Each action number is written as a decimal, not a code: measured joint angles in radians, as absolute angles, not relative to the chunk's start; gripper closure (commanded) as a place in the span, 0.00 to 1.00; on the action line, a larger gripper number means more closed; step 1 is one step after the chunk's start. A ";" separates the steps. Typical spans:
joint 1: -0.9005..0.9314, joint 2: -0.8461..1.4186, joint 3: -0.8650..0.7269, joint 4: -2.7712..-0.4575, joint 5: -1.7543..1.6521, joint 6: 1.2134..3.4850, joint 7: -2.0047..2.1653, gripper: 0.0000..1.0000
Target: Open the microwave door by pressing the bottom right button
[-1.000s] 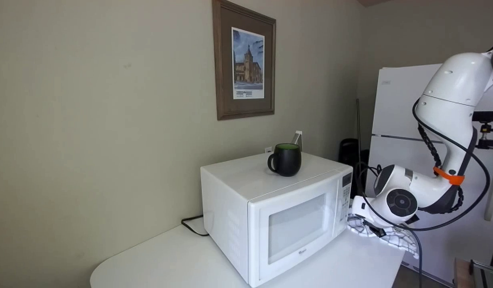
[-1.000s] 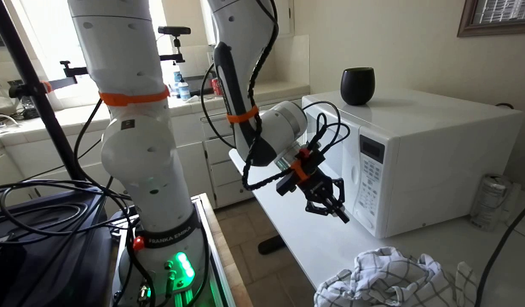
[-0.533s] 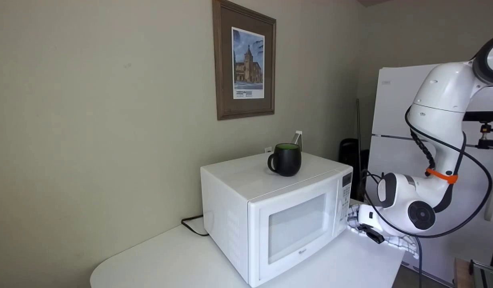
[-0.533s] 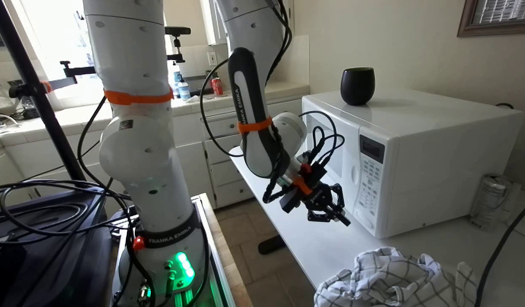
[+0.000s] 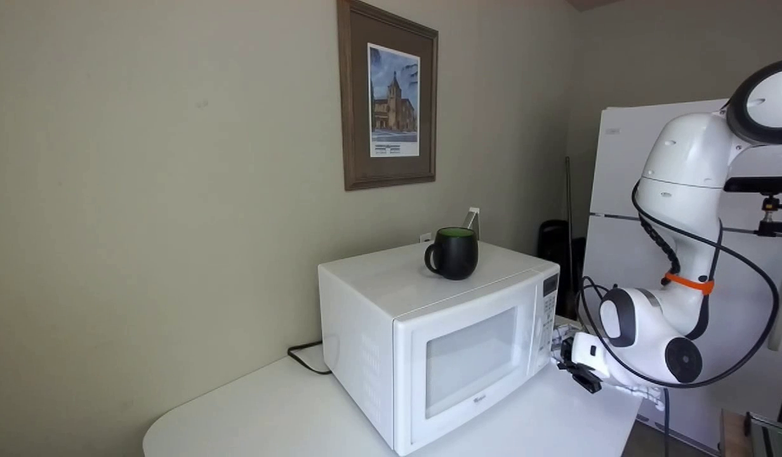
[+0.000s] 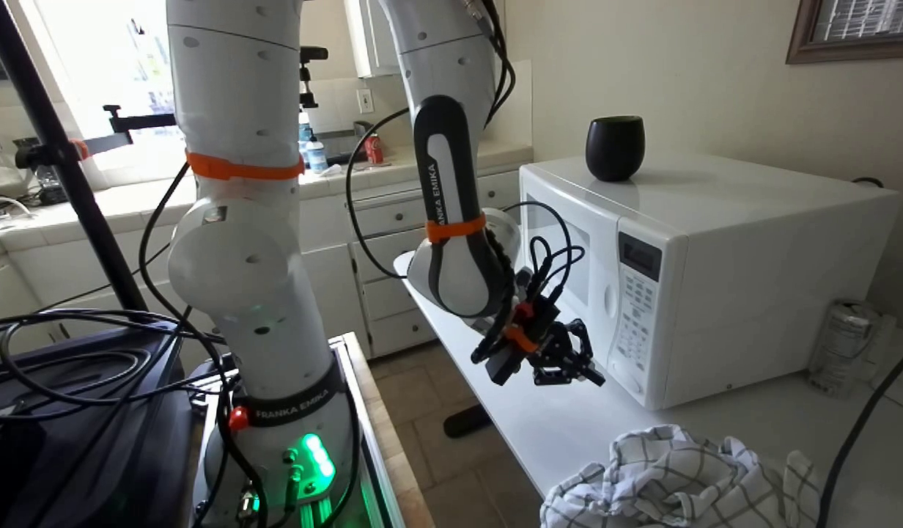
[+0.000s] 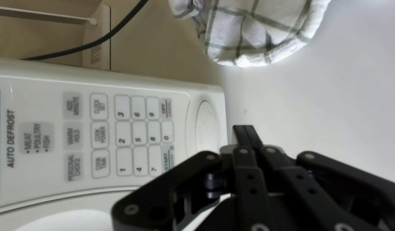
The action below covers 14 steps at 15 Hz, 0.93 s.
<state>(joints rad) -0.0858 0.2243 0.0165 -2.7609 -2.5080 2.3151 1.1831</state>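
The white microwave (image 5: 359, 362) stands on a white table, and it also shows in an exterior view (image 6: 781, 293). Its microwave door (image 5: 472, 362) is shut. The control strip (image 7: 98, 134) fills the left of the wrist view, with a big oval button (image 7: 207, 126) at its bottom end. The button sits low on the strip in an exterior view (image 6: 627, 378). My gripper (image 7: 244, 128) is shut and empty. In the wrist view its fingertips are just right of the microwave's bottom edge, beside the button. In an exterior view the gripper (image 6: 596, 376) is in front of the strip's lower part; contact cannot be told.
A black mug (image 5: 456, 255) stands on the microwave. A checkered towel (image 6: 671, 477) lies on the table (image 6: 547, 411) near the strip. A can (image 6: 841, 348) stands beside the microwave, and a black cable (image 6: 862, 440) hangs nearby. A white refrigerator (image 5: 619, 254) stands behind the arm.
The arm's elbow and wrist have swung round and sunk, tilting the hand differently. The fingertips have moved only slightly, a little down in an exterior view. The gripper stays shut; the microwave has not moved.
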 measured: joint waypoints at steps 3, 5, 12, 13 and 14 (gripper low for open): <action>-0.088 0.229 0.024 -2.757 -2.507 2.313 1.186 0.99; -0.091 0.229 0.024 -2.756 -2.507 2.313 1.185 0.99; -0.090 0.230 0.045 -2.739 -2.507 2.287 1.186 1.00; -0.089 0.230 0.051 -2.736 -2.507 2.279 1.187 1.00; -0.088 0.232 0.056 -2.732 -2.507 2.275 1.187 1.00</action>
<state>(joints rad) -0.0882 0.2320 0.0557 -2.7316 -2.5071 2.2753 1.1870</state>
